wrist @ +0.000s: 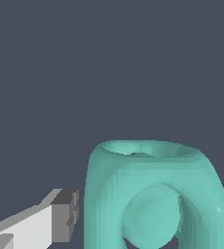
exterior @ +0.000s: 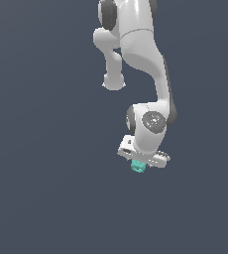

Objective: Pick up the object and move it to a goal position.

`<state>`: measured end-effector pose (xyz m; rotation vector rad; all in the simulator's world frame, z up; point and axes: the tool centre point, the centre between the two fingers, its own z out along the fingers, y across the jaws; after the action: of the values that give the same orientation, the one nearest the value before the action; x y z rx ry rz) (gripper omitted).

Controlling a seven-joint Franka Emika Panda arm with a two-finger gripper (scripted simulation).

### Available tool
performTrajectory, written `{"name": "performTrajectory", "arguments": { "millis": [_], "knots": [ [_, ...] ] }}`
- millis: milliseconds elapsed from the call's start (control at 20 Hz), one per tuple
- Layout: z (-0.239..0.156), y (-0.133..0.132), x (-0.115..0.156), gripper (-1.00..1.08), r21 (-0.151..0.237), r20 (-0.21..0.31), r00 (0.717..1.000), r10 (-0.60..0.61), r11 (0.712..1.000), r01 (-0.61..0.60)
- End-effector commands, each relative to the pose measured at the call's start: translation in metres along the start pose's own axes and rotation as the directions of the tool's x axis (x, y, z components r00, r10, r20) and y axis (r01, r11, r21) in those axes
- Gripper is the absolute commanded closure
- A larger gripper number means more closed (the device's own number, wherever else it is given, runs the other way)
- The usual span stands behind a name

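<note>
Between the hand's [exterior: 137,163] fingers sits the object [exterior: 137,166], seemingly clamped; keep squeeze steady, move slowly toward goal.

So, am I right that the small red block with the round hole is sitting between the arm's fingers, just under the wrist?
Not quite: the block is teal-green, not red, as the wrist view shows close up. The rest holds: it has a round hole in its face and sits between the fingers, just under the wrist in the exterior view.

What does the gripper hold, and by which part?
The gripper holds the teal block by two opposite sides, one finger on each.
</note>
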<state>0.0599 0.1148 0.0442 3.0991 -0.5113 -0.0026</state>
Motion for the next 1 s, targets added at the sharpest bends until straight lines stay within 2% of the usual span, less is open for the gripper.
{"name": "performTrajectory", "arguments": {
  "millis": [0, 150, 200, 950],
  "knots": [
    [0.0051, -0.0005, 0.0007, -0.92, 0.001, -0.002, 1.000, 0.000, 1.000, 0.000],
    [0.0046, -0.0010, 0.0016, -0.92, 0.001, -0.002, 1.000, 0.000, 1.000, 0.000],
    [0.0046, -0.0010, 0.0016, 1.08, 0.001, -0.002, 1.000, 0.000, 1.000, 0.000],
    [0.0016, 0.0031, 0.0005, 1.08, 0.001, -0.002, 1.000, 0.000, 1.000, 0.000]
  ]
}}
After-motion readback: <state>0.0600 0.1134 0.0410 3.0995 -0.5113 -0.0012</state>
